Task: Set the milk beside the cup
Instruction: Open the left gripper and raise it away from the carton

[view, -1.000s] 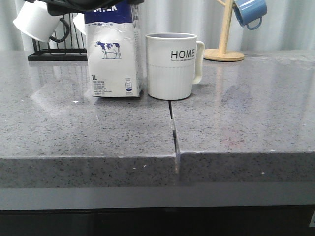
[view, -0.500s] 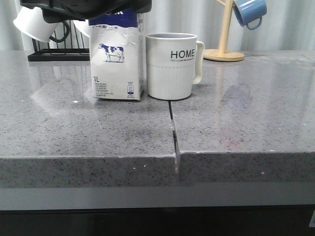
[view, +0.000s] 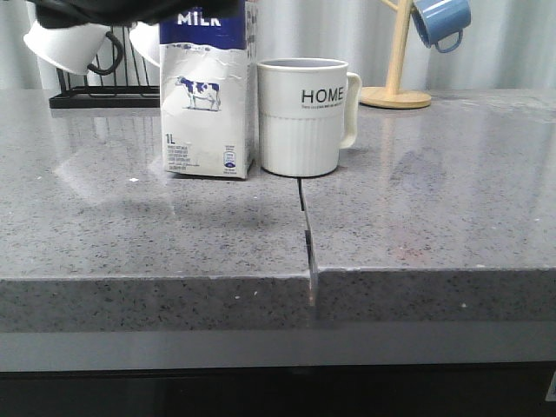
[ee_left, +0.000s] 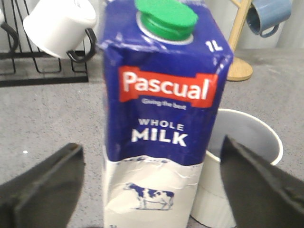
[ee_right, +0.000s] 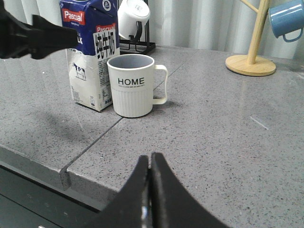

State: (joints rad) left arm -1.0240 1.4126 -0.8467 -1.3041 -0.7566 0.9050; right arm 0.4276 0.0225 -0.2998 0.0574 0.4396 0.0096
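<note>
While milk [ee_left: 164, 123] stood upright on table [view: 434, 208], just left of cup [view: 304, 117], near touching, my left jaws [ee_left: 152, 190] spread wide either side, clear of carton. Carton's long axis vertical. Right jaws [ee_right: 149, 190] pressed closed, empty, well apart.

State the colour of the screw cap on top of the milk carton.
Green. The cap shows best in the left wrist view, on the milk carton, above its dark blue band.
</note>
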